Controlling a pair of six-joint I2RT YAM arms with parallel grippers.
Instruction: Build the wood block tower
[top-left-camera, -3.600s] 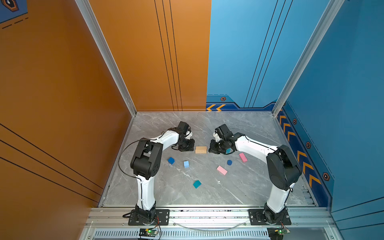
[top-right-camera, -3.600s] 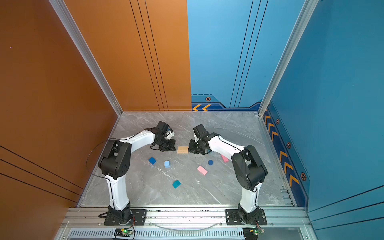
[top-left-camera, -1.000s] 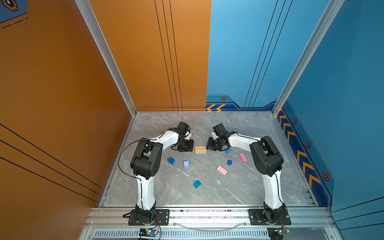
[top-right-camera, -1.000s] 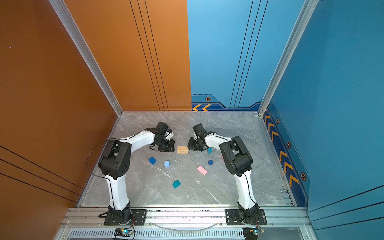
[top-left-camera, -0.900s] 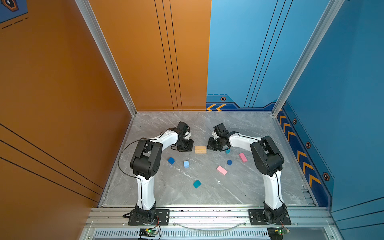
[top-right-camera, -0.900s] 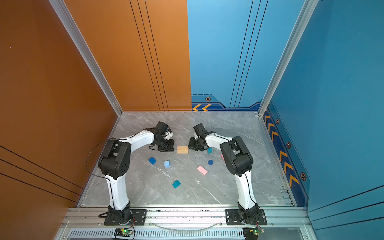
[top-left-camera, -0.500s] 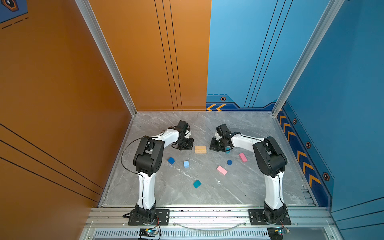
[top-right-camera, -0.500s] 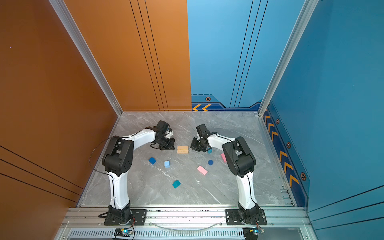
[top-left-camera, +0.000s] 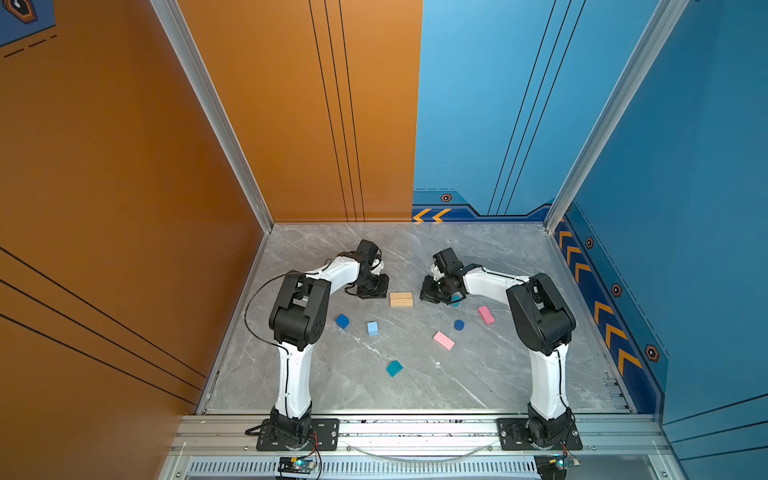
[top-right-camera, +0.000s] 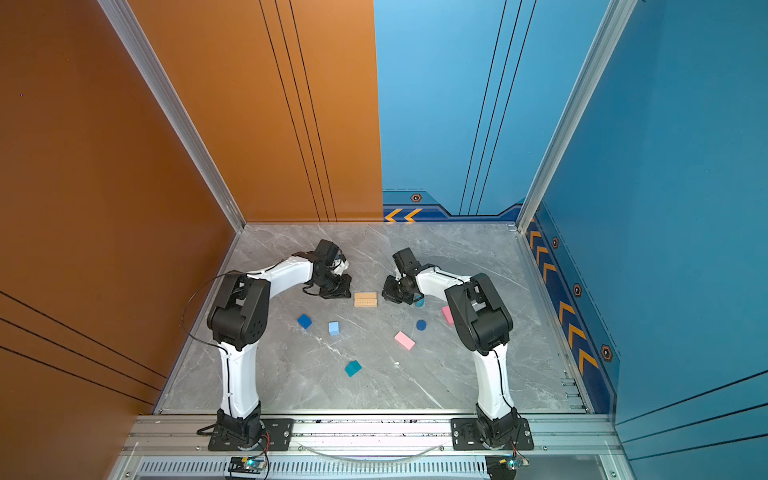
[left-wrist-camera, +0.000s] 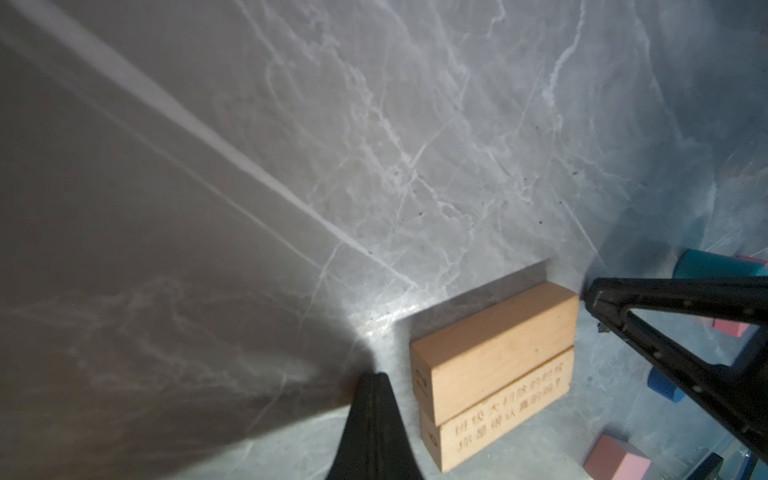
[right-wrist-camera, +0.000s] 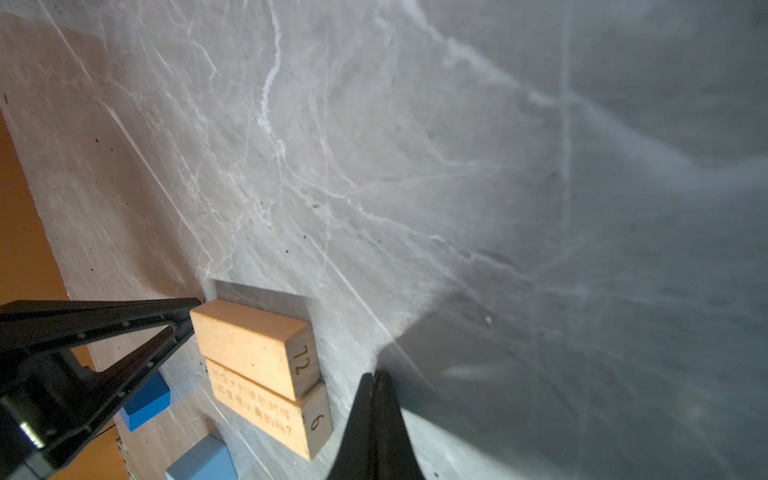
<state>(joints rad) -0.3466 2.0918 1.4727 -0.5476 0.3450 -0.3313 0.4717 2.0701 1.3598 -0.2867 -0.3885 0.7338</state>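
Observation:
Two tan bars (top-left-camera: 401, 299) (top-right-camera: 365, 299) lie side by side on the grey marble floor, between my two grippers. My left gripper (top-left-camera: 377, 289) (left-wrist-camera: 374, 377) is shut and empty, with its tip low at the bars' left end. My right gripper (top-left-camera: 427, 293) (right-wrist-camera: 375, 376) is also shut and empty, at their right end. In the right wrist view the left gripper's tip (right-wrist-camera: 193, 306) sits at the corner of the rear tan bar (right-wrist-camera: 245, 338). A teal cylinder (top-left-camera: 456, 302) is partly hidden behind the right gripper.
Loose on the floor nearer the front are a dark-blue cube (top-left-camera: 342, 321), a light-blue cube (top-left-camera: 372, 328), a teal cube (top-left-camera: 394, 368), two pink bars (top-left-camera: 444, 340) (top-left-camera: 486, 314) and a dark-blue cylinder (top-left-camera: 459, 325). Orange and blue walls enclose three sides.
Both arms' elbows have shifted slightly. The grippers stay shut at the ends of the tan bars. None of the blocks has visibly moved.

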